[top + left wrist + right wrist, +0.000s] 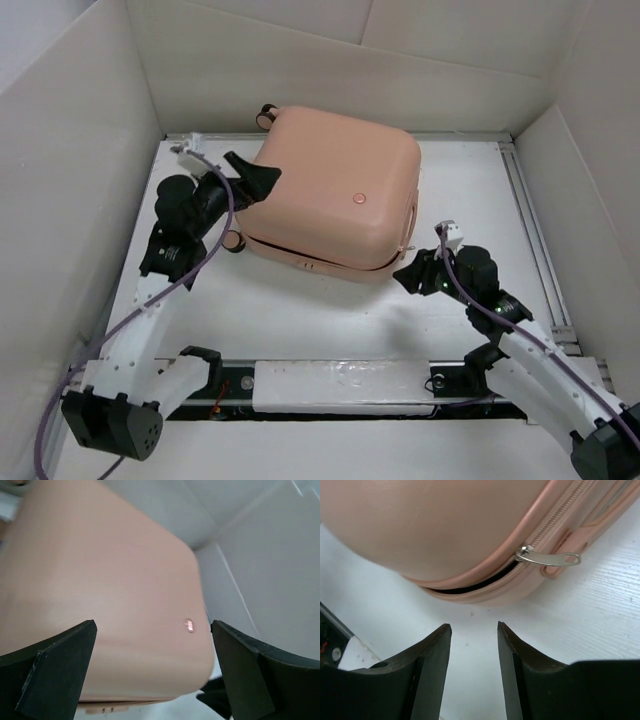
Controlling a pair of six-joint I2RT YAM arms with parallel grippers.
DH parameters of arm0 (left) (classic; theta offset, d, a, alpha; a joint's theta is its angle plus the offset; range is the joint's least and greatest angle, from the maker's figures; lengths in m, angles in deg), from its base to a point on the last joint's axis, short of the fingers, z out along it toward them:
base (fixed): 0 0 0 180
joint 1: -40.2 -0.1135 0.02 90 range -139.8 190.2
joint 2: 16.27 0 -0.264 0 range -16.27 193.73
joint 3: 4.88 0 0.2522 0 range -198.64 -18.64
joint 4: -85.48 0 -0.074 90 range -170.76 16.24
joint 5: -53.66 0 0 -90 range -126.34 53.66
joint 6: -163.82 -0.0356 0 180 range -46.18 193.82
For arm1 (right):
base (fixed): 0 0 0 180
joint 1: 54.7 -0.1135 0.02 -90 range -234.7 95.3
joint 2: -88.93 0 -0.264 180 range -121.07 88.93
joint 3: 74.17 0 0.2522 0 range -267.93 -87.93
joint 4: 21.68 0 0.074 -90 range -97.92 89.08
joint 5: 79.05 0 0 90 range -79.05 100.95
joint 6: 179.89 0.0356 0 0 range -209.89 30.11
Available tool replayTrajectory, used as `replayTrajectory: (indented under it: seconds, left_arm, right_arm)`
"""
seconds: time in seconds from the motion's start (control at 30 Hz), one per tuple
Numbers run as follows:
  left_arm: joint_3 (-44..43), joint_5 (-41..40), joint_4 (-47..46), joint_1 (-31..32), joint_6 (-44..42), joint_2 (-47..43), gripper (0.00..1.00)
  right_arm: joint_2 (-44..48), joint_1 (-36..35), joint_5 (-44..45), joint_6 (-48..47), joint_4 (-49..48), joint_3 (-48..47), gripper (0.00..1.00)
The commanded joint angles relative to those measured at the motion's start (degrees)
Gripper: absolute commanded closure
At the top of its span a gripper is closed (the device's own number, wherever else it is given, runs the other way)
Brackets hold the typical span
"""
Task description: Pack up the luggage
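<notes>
Peach-pink luggage is shut at frame centre, its zip partly undone. Left claw and right claw are spread, empty; the zip pull should probably be gripped next.

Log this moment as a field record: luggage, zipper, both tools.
object: luggage, peach-pink, lying flat on the table, lid down
zipper: zipper pull at the near right corner, with a dark unzipped gap beside it
left tool: open, at the luggage's left corner, gripping nothing
right tool: open, empty, facing the zipper gap, clear of the shell
</notes>
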Motion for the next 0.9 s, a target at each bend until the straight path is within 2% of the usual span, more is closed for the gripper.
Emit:
replayTrajectory:
  seconds: [0.0,0.07,0.2,0.27,0.33,0.4,0.6,0.7,0.8,0.83,0.87]
  left_arm:
    - [6.0,-14.1,4.4,-5.0,2.0,-8.6,0.01]
    - [13.1,-13.9,1.7,-6.8,5.7,-11.0,0.01]
    - [19.8,-17.3,1.1,-8.1,12.5,-12.3,0.01]
    - [21.4,-17.3,0.3,-11.0,16.4,-11.7,0.01]
    - [23.6,-13.7,-3.6,-13.6,18.5,-10.5,0.01]
    - [23.6,-10.5,-6.0,-16.7,20.2,-8.0,0.01]
    - [21.8,-7.9,-9.6,-20.9,22.2,-0.5,0.01]
    - [21.2,-3.6,-15.9,-21.6,24.1,4.5,0.01]
    - [17.2,1.0,-17.3,-21.6,24.1,10.1,0.01]
    - [16.6,2.3,-18.7,-21.6,24.1,13.4,0.01]
    - [16.0,4.3,-19.7,-21.6,24.1,14.6,0.01]
  right_arm:
    - [5.1,-1.9,0.3,1.7,-2.7,1.0,0.52]
    - [7.0,-2.4,0.3,1.1,-0.3,0.5,0.51]
    - [7.8,-3.6,0.3,0.6,0.4,0.5,0.45]
    - [7.8,-4.2,0.3,0.6,0.4,0.5,0.43]
    - [7.1,-4.9,0.3,0.0,0.4,0.5,0.42]
    - [7.1,-5.5,0.3,0.0,-0.2,0.5,0.38]
    - [7.7,-6.1,0.3,0.0,-0.2,0.5,0.34]
    - [7.7,-6.6,0.3,0.6,-0.2,1.0,0.31]
    - [9.0,-7.2,1.0,1.1,-0.2,1.7,0.26]
    - [9.0,-7.2,1.0,1.1,-0.2,1.7,0.19]
    - [9.5,-7.2,1.6,1.7,-0.2,1.7,0.16]
